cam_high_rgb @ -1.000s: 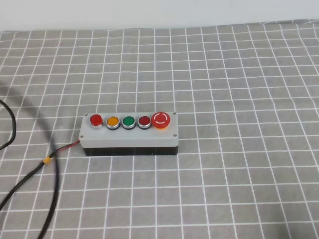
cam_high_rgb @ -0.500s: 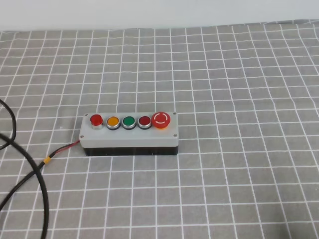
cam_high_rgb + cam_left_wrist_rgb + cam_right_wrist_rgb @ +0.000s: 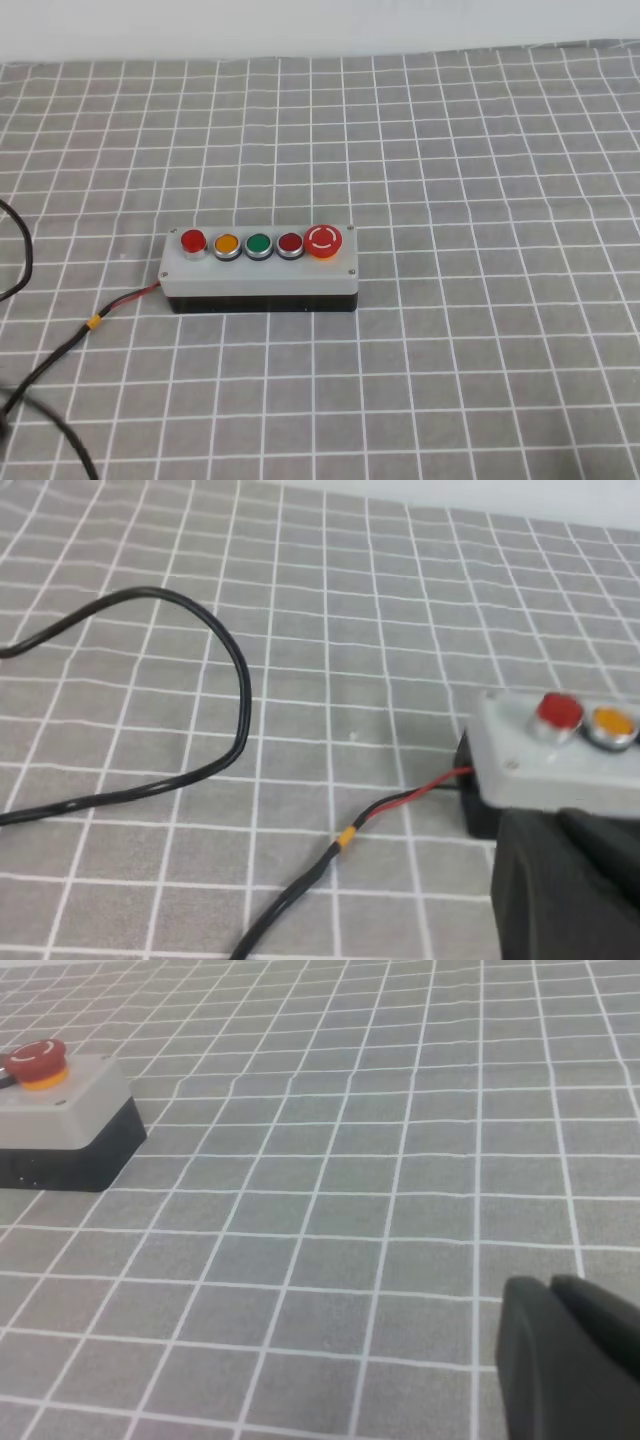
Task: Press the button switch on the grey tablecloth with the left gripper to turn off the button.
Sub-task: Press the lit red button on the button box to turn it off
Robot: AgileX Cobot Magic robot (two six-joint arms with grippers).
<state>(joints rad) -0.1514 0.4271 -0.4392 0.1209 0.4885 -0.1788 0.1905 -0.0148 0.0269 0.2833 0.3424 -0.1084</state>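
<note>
A pale wall (image 3: pixel 300 25) runs along the far edge — plain, evenly lit, soft shadows.

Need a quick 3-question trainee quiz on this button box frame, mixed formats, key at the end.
1. True or false: the left gripper is already touching the button.
2. Multiple choice: on the button switch, which button sits directly beside the large red mushroom button in the exterior high view? A) orange button B) green button C) dark red button
3. Fill in: the red-black cable leaves the box at the end nearest the ____ button.

Key
1. False. In the left wrist view the gripper sits low in the frame, apart from the button; the exterior view shows no gripper at the box.
2. C, the dark red button.
3. Bright red.
</note>
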